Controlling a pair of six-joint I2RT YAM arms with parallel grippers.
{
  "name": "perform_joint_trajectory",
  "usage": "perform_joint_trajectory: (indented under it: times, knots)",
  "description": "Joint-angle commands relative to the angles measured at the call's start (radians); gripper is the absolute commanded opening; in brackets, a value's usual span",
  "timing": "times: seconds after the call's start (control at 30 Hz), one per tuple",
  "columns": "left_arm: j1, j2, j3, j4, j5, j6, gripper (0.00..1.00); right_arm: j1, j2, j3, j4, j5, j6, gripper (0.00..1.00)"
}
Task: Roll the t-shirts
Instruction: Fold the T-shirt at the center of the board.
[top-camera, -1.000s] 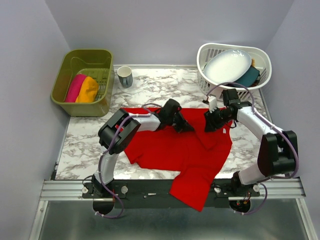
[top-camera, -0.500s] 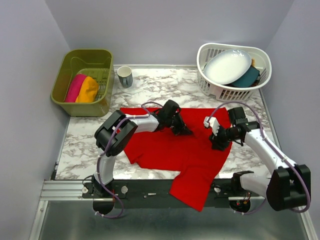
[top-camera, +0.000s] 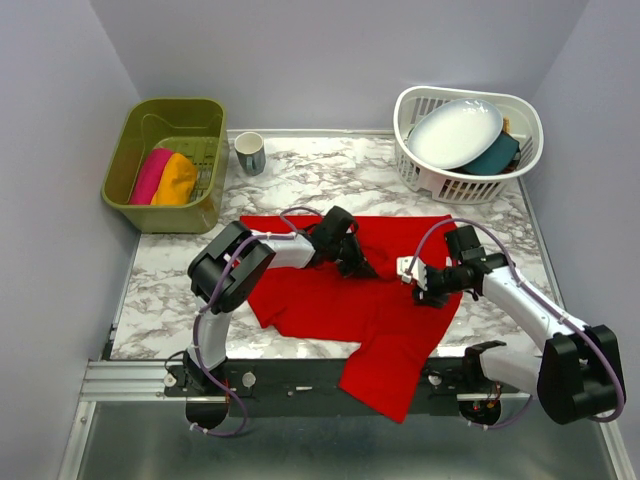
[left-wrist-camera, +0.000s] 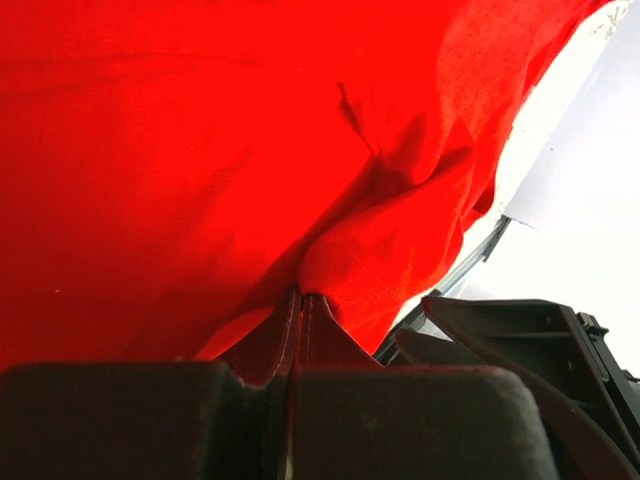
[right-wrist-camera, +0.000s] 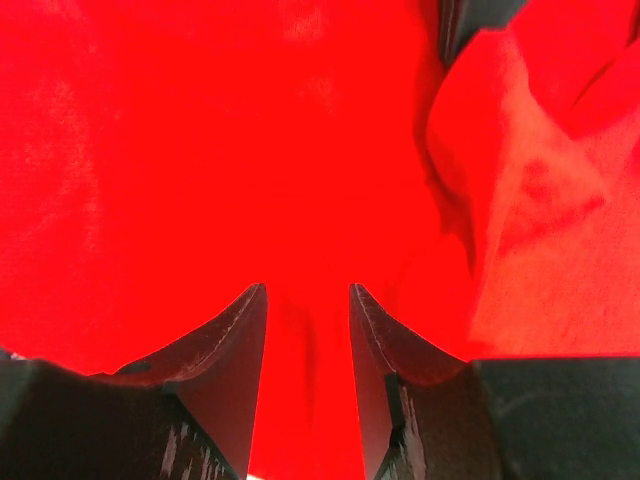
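Fold of red t-shirt (top-camera: 320, 300) tight in left claw (left-wrist-camera: 300, 295), tips buried; right claw (right-wrist-camera: 308, 292) apart.

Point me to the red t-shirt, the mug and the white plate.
red t-shirt (top-camera: 330, 300), top view, flat middle of the cloth
mug (top-camera: 249, 158), top view, outer side
white plate (top-camera: 455, 132), top view, centre of its face

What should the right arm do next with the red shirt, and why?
Probably close the right tool on the red t-shirt: its jaws stand apart over the cloth, while the left tool is shut on a fold.
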Motion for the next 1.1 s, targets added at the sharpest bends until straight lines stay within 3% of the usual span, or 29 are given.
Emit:
perform_joint_trajectory:
  times: [0.0,0.23,0.67,1.07]
  knots:
    - [-0.002,-0.03,0.027,0.004,-0.013,0.045,0.0,0.03,0.058,0.01,0.092,-0.045,-0.03,0.47]
    - [-0.002,-0.022,0.047,0.004,-0.013,0.053,0.0,0.058,0.128,0.041,0.076,-0.028,-0.072,0.45]
    - [-0.001,-0.03,0.047,0.006,-0.018,0.062,0.0,0.116,0.214,0.07,0.09,0.044,-0.025,0.34]
    - [-0.001,-0.023,0.044,0.015,-0.015,0.057,0.0,0.128,0.262,0.097,0.104,0.108,0.029,0.31]
